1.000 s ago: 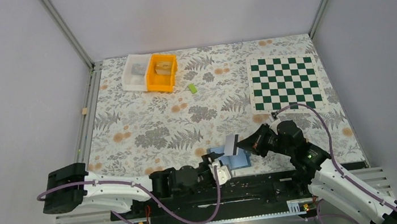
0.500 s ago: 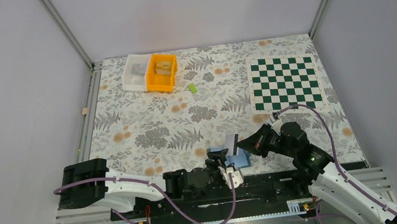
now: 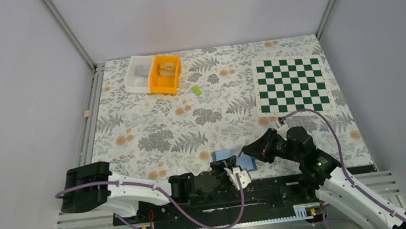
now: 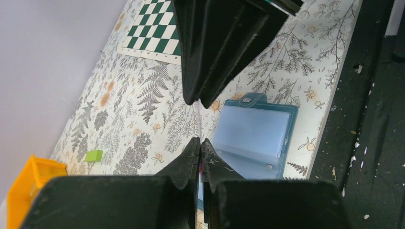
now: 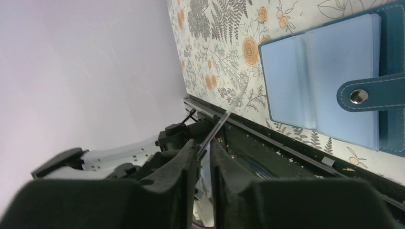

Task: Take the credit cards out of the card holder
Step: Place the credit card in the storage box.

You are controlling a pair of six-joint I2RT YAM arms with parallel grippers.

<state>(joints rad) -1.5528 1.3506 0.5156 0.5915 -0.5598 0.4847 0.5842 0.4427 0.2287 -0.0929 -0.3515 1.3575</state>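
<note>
The blue card holder lies open near the table's front edge, its clear pockets facing up and its snap strap to one side. A thin credit card hangs above it, seen only edge-on, and spans between both grippers. My left gripper is shut on one end of the card. My right gripper is at the other end with its jaws slightly apart, the card leaning on one finger. In the top view the left gripper and right gripper meet over the holder.
A white bin and an orange bin stand at the back left, with a small lime-green block beside them. A green chessboard mat lies at the back right. The black base rail runs right beside the holder.
My left gripper has moved in and shut on the card. My right gripper's jaws have loosened a little. The card now sits edge-on over the holder.
</note>
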